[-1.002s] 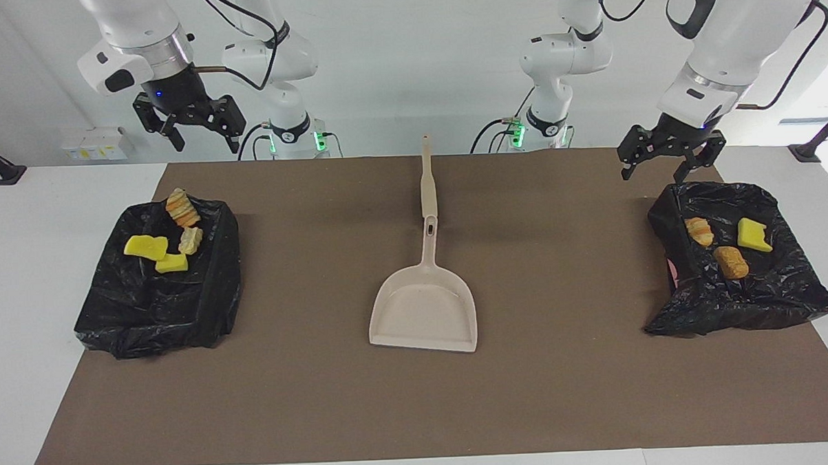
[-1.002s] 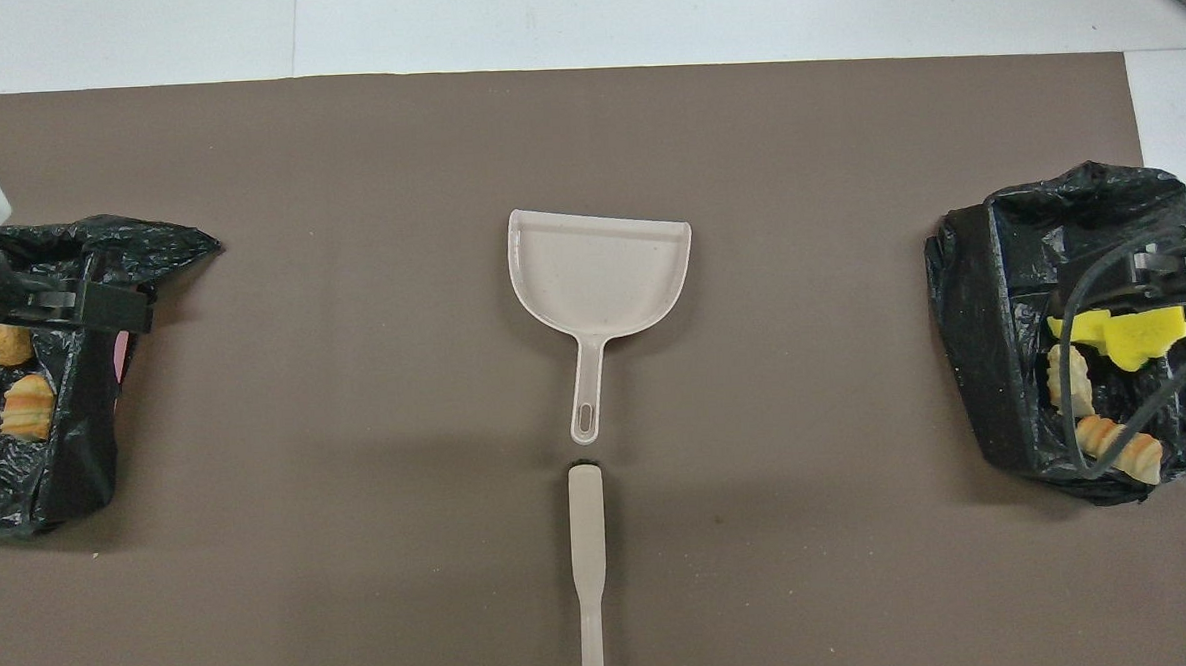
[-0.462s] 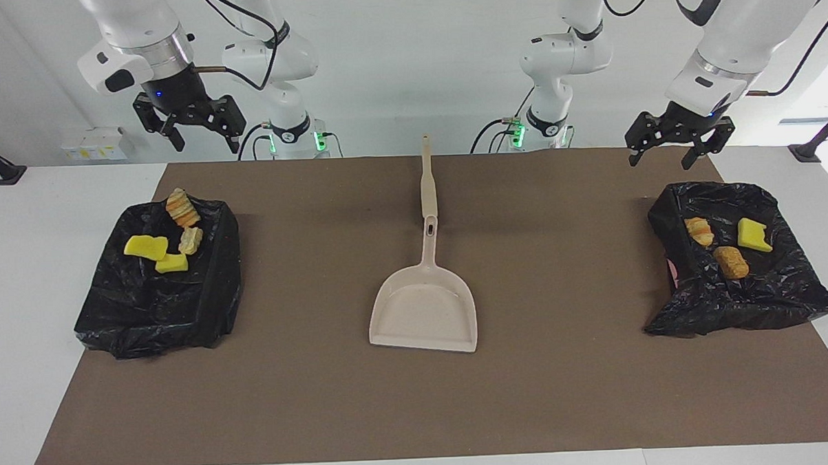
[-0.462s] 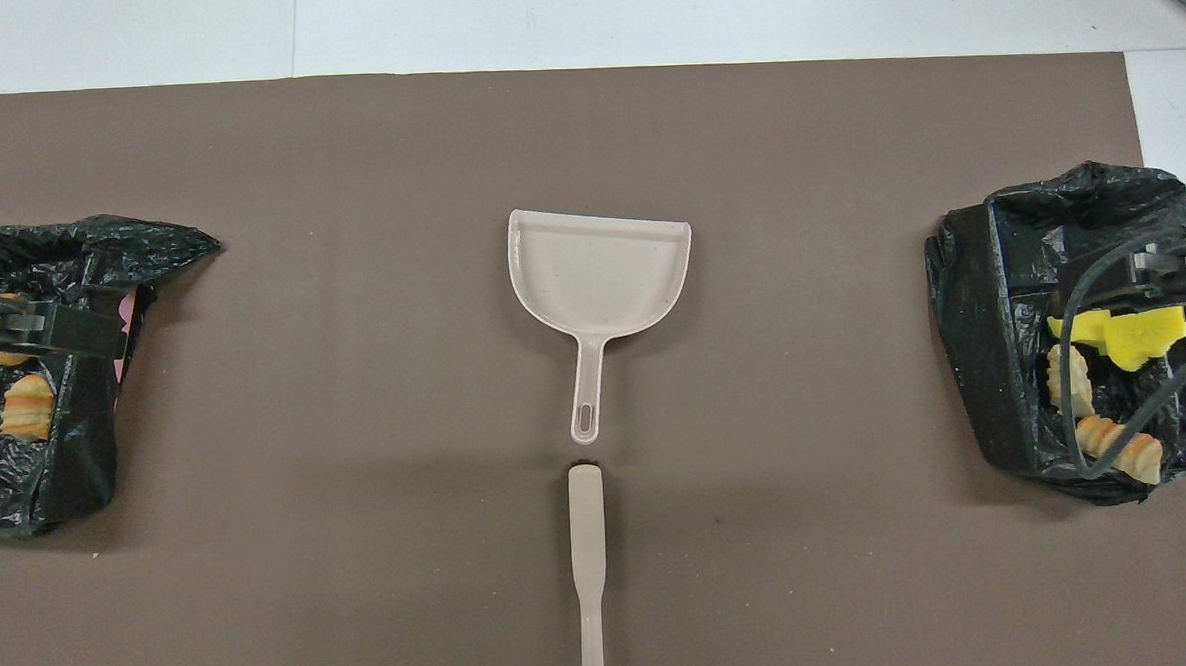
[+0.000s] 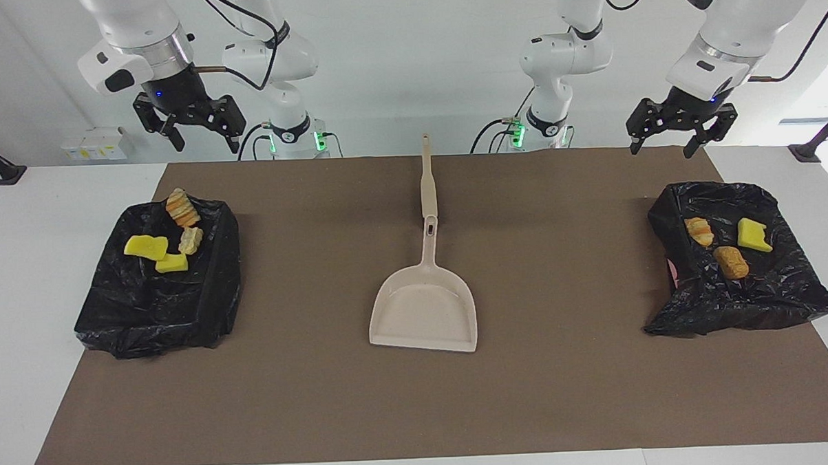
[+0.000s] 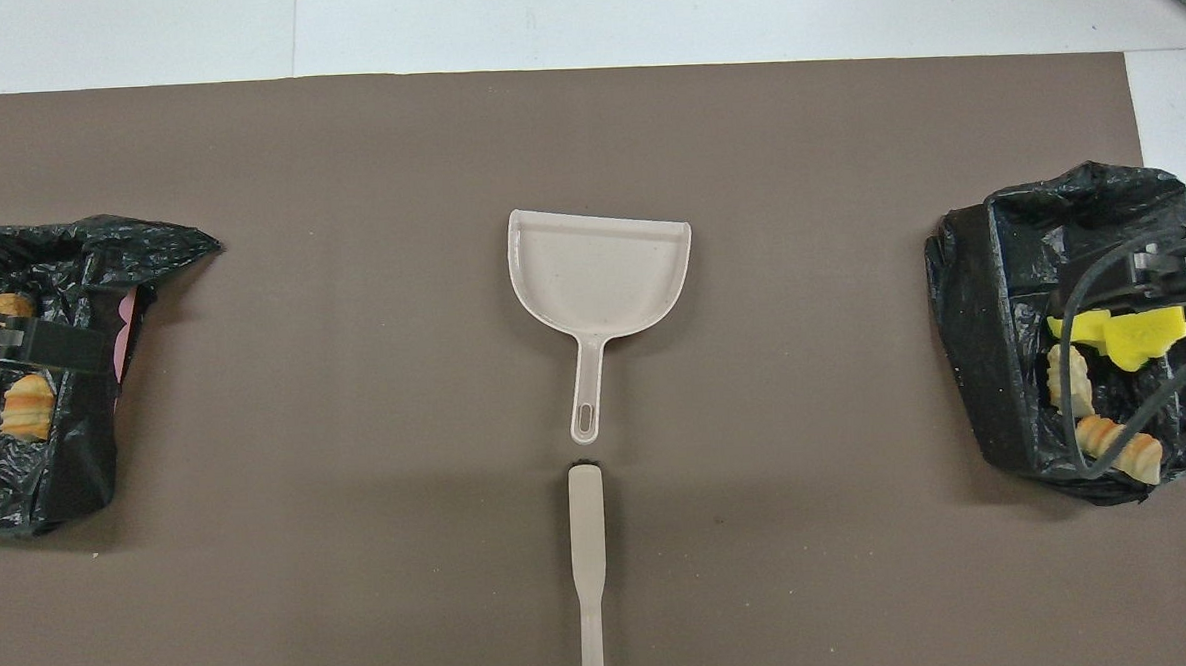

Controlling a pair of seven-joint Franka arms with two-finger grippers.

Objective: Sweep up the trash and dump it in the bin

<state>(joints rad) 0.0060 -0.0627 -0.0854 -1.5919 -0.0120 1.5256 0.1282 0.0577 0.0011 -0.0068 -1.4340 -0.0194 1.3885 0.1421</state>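
Two bins lined with black bags stand at the ends of the brown mat. The bin [image 5: 155, 303] toward the right arm's end holds several scraps of trash [image 5: 146, 247], yellow sponge pieces and bread-like lumps. The bin [image 5: 747, 296] toward the left arm's end holds three scraps of trash [image 5: 731, 262]. My left gripper [image 5: 661, 150] hangs open and empty high over that bin's rim. My right gripper [image 5: 206, 147] waits open and empty over its own bin. The beige dustpan [image 5: 423, 308] lies mid-mat, and the brush [image 5: 427, 184] lies in line with its handle, nearer to the robots.
The brown mat [image 5: 564, 392] covers most of the white table [image 5: 17, 308]. The dustpan [image 6: 600, 273] lies with its mouth away from the robots. In the overhead view the right gripper's cable [image 6: 1080, 372] loops over its bin. Small boxes [image 5: 94, 144] stand by the wall.
My left gripper has risen a little and drawn back toward the robots. The right arm, trash, dustpan and brush have not moved.
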